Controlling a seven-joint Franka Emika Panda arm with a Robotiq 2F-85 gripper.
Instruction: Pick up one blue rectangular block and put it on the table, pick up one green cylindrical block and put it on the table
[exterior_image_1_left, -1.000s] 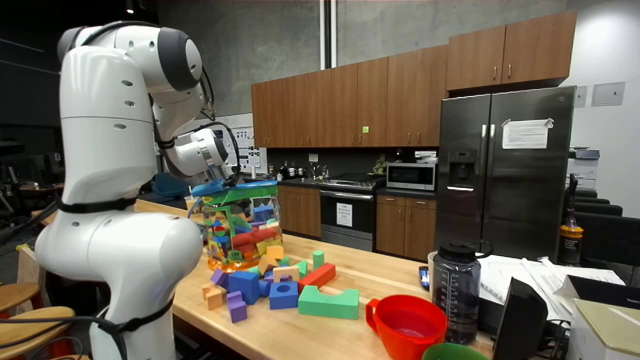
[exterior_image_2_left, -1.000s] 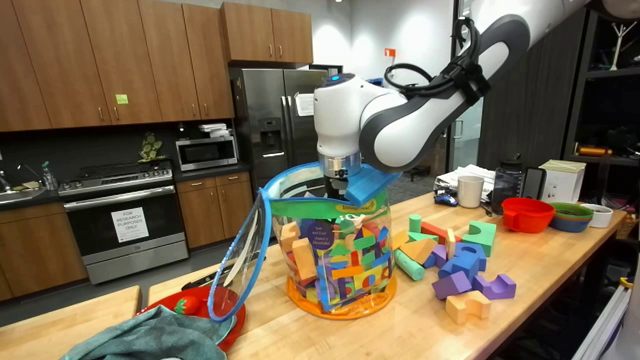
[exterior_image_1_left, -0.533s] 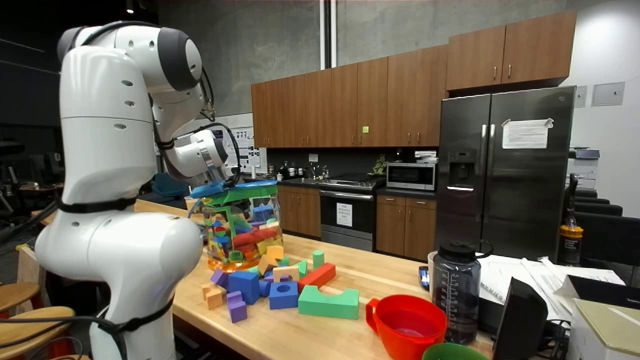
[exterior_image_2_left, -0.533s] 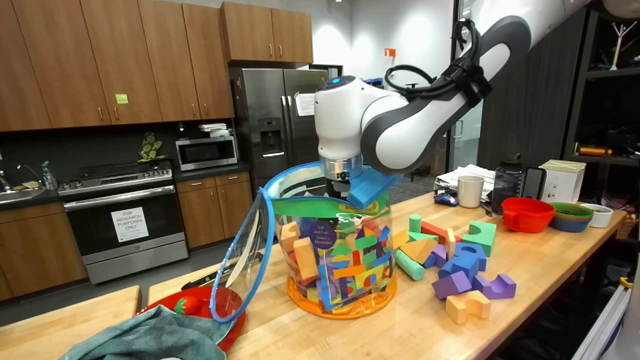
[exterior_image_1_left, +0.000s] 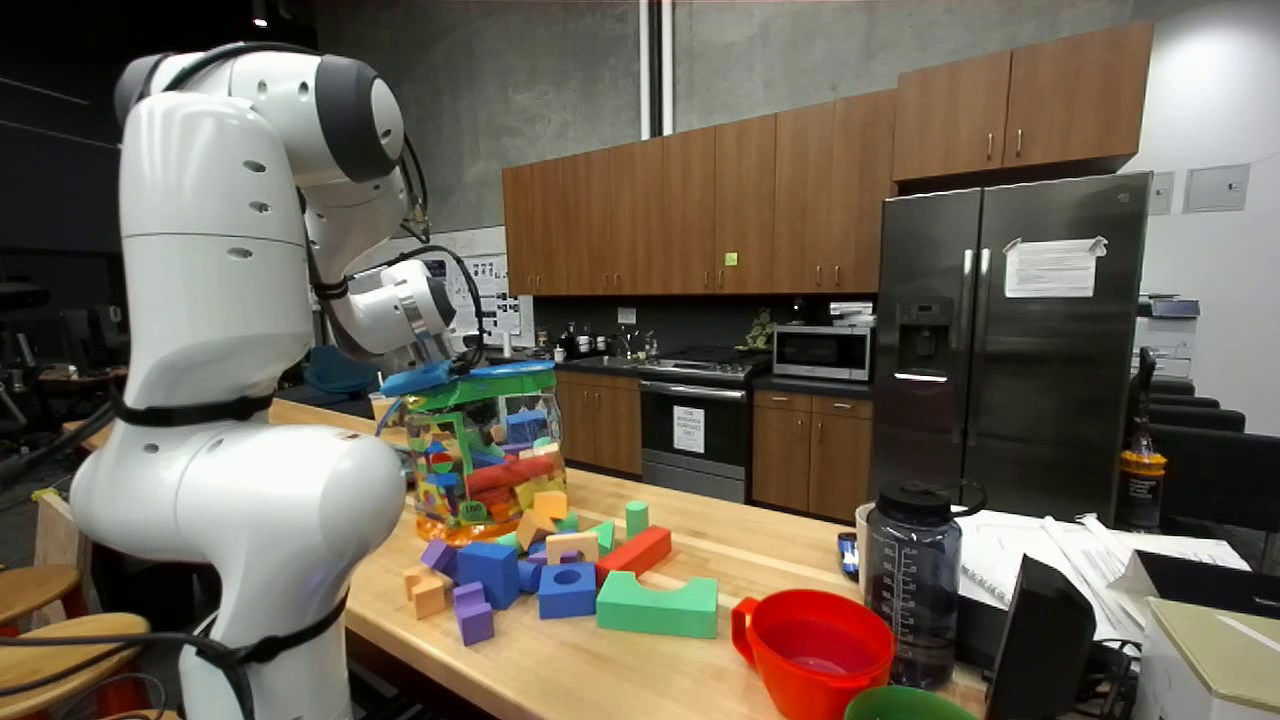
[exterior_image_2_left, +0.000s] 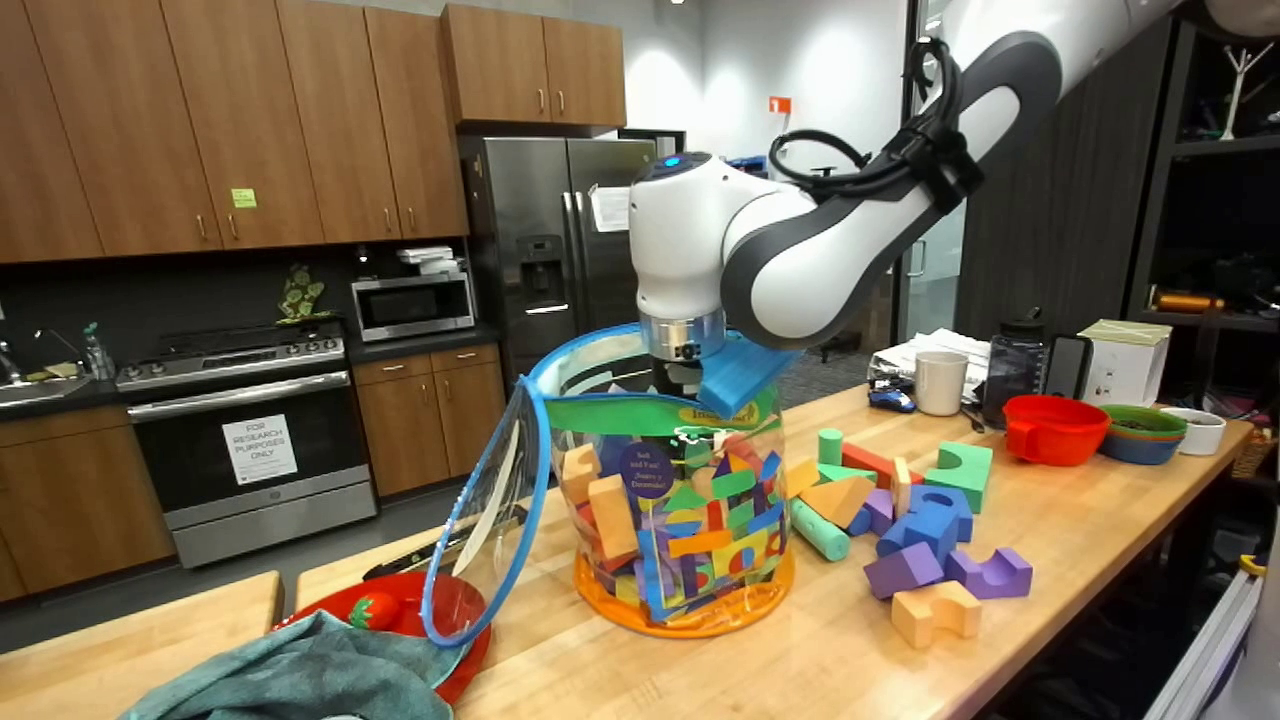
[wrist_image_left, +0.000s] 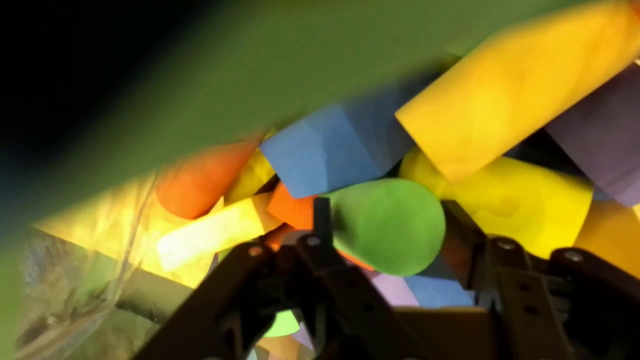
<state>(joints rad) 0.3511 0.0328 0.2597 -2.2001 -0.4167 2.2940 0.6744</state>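
A green cylindrical block lies among other blocks inside the clear bag. My gripper is down inside the bag, its two fingers apart on either side of this block. The left finger overlaps the block's edge; I cannot tell whether either finger touches it. A blue block lies beside it in the bag. On the pale wooden table, blue blocks lie in a pile. A green cylinder stands upright there in both exterior views, and another green cylinder lies by the bag.
The bag's blue-edged lid hangs open, and a blue flap sticks up beside the wrist. A red plate and grey-green cloth lie near the bag. A red cup and dark bottle stand farther along the table.
Between one second and half a second ago the wrist sank slightly into the bag, and the bag's rim and flap shifted a little. Since then my gripper's fingers have been closing.
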